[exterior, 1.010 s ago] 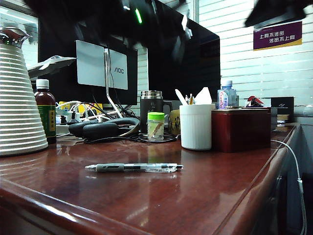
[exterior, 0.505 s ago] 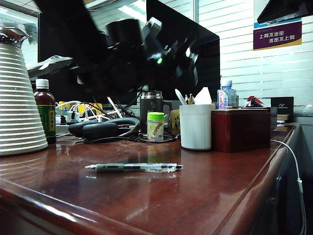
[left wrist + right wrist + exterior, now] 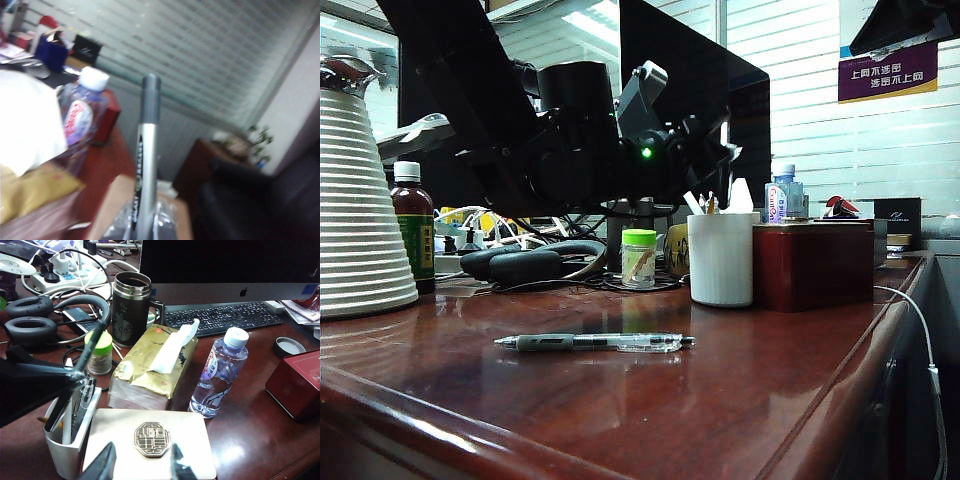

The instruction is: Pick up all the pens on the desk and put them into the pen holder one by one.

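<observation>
The left pincer [image 3: 142, 227] is gripping a silver pen [image 3: 145, 160] above the pen holder [image 3: 722, 258]. The right pincer [image 3: 140, 465] is hovering part-open, holding nothing.

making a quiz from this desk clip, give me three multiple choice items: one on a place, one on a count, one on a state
1. Where is the left gripper?
A. above the pen holder
B. on the desk by the front edge
C. behind the headphones

2. How many pens lie flat on the desk?
A. none
B. one
C. three

3. What is the left gripper doing?
A. open and empty
B. shut on a silver pen
C. shut on the bottle

Answers:
1 A: in the exterior view the left arm's end hangs just over the white cup.
2 B: only the clear-barrelled pen lies there.
3 B: the left wrist view shows the pen clamped between its fingers.
</observation>
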Controlling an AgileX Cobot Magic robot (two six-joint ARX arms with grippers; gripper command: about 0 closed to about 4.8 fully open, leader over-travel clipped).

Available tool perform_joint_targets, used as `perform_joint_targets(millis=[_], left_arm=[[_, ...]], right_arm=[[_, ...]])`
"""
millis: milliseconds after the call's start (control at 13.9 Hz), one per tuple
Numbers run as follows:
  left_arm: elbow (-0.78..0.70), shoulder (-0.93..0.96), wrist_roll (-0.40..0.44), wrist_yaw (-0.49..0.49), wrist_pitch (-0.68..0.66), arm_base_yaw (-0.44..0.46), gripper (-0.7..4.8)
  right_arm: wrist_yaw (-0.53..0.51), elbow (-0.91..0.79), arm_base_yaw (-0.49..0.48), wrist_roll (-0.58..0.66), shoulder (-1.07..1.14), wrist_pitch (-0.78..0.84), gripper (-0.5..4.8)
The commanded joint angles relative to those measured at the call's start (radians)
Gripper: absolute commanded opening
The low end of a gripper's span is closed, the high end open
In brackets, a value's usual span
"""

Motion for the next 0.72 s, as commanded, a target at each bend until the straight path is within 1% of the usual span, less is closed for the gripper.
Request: perform_joint_targets(millis=[72,144,216,361,433,505,577,649,721], left_arm=[[0.002,-0.005,0.034,-0.001,-0.042,-0.001,-0.06],[0.002,-0.005,0.039,-0.001,-0.056,-0.001,-0.06],[0.003,-0.005,0.099,-0.003,-0.109,-0.001,-0.05],[0.004,-0.005,0.114,-0.003,-0.120,0.000,0.00],[0.005,-0.005,0.119,-0.003,-0.102,0.000,1.95],[0.005,-0.005,0.119,-0.003,-0.100,0.000,2.15],[0.005,-0.005,0.117,-0.003,-0.078,0.000,2.15],[0.005,-0.006,0.117,-0.002,-0.027,-0.001,2.16],[0.005,-0.121,0.117,0.112,-0.039,0.002,2.36]], right_arm=[[0.001,0.002,0.000,0.000,-0.001,0.008,1.47],[0.001,0.002,0.000,0.000,0.001,0.004,1.47],[0.001,0.002,0.000,0.000,0.013,-0.010,1.48],[0.000,0.002,0.000,0.000,0.019,-0.011,1.47],[0.000,0.002,0.000,0.000,0.020,-0.010,1.47],[0.001,0.002,0.000,0.000,0.020,-0.010,1.47],[0.001,0.002,0.000,0.000,0.021,-0.010,1.47],[0.001,0.002,0.000,0.000,0.021,-0.010,1.47],[-0.006,0.002,0.000,0.001,0.020,-0.010,1.48]])
